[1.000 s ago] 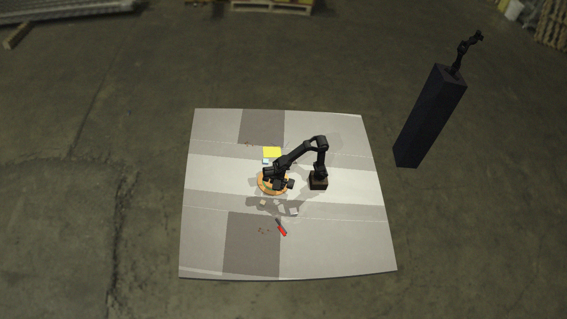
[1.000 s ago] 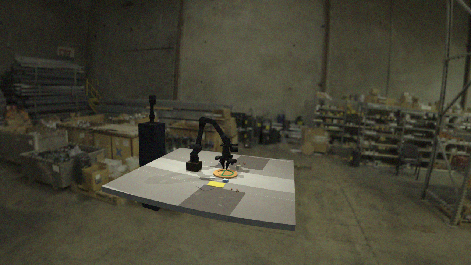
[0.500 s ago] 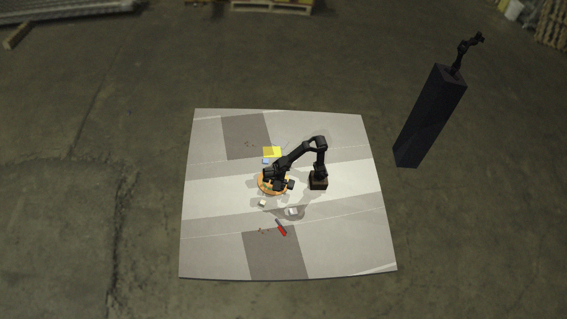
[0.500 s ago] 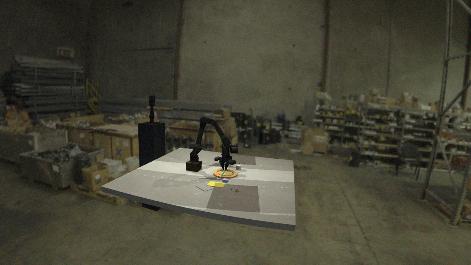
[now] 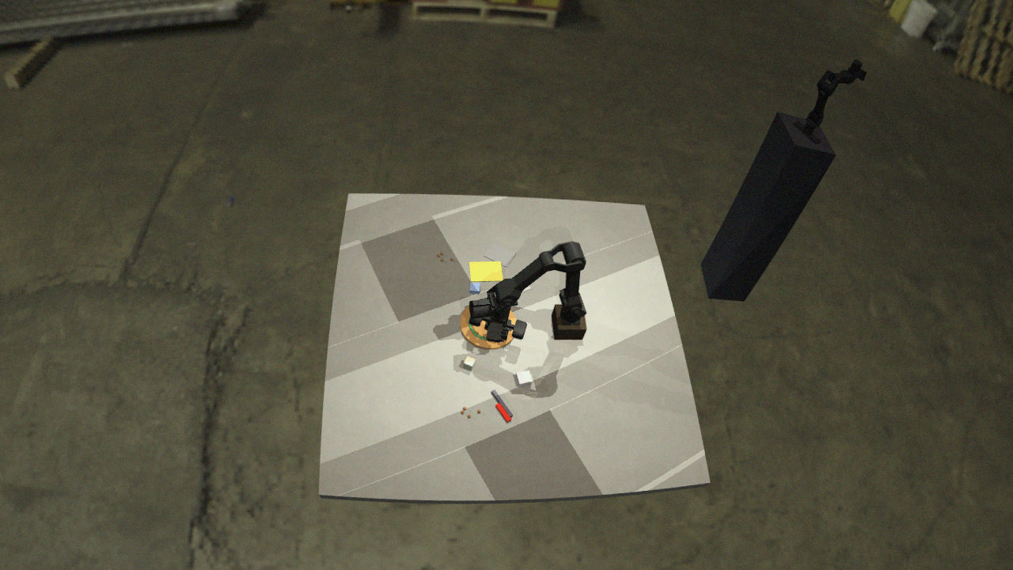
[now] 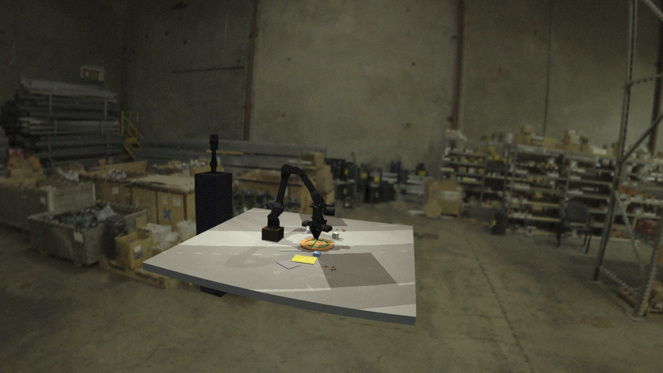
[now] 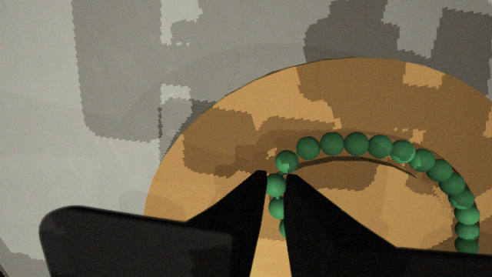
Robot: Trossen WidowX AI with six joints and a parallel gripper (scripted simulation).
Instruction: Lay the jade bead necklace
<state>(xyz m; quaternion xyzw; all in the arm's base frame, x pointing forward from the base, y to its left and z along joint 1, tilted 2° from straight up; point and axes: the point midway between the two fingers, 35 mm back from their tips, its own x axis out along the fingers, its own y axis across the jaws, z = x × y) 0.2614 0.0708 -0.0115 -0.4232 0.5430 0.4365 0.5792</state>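
The jade bead necklace (image 5: 474, 332) (image 6: 314, 242) (image 7: 356, 143) is a string of round green beads on the round orange-brown bead board (image 5: 464, 325) (image 6: 303, 244) (image 7: 369, 88). In the wrist view its far and right beads follow the groove's curve, beside the dark inner edge. At the left it bends sharply and runs down between my fingers, inside the board. My gripper (image 6: 316, 239) (image 7: 274, 181) points down at the board, shut on one bead of the necklace near that bend. Its fingers hide the lower beads and part of the groove. The gripper body hides the fingertips in the top view.
A yellow sheet (image 5: 486, 271) (image 6: 304, 259) and a blue block (image 5: 474, 288) (image 6: 317, 253) lie beside the board. A cream cube (image 5: 468, 362) (image 6: 335, 235), a white block (image 5: 524, 378) and a red-and-grey stick (image 5: 503, 413) lie on its other side. Small brown balls lie in two groups.
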